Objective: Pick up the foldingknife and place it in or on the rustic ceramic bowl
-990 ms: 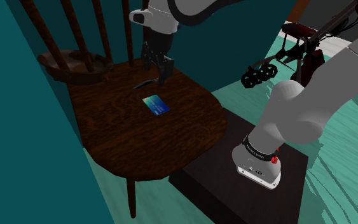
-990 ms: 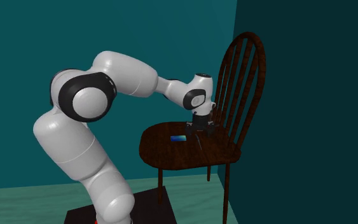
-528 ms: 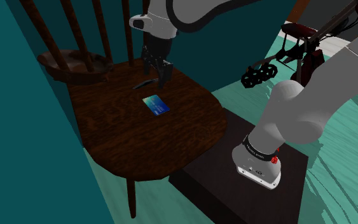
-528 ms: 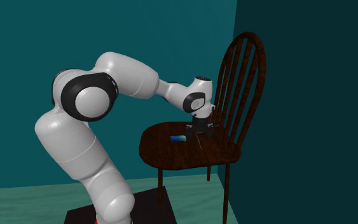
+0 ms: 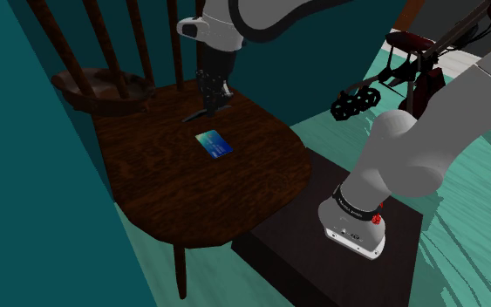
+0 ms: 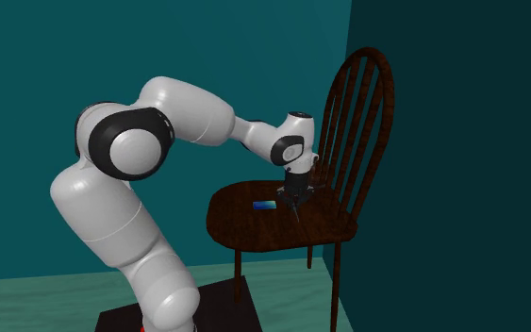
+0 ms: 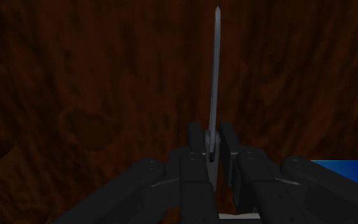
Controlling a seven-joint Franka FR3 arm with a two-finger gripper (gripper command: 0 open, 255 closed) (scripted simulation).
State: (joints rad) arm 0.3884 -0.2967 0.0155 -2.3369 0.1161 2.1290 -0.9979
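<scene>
Folding knife (image 7: 215,76) is being clamped on the chair seat (image 5: 235,174) between the gripper's (image 7: 212,141) nearly closed fingers (image 7: 195,143), not yet lifted, transfer to the brown bowl (image 5: 95,87) pending.

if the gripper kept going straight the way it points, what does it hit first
Most likely the chair seat: the gripper, shut on the folding knife lying there, points down at it. Depth is hard to judge.

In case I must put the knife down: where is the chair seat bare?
Bare: the front half of the chair seat, from the blue card to the front edge, and a strip between card and bowl. Crowded: the back, where the end effector is shut on the folding knife beside the spindles.
</scene>
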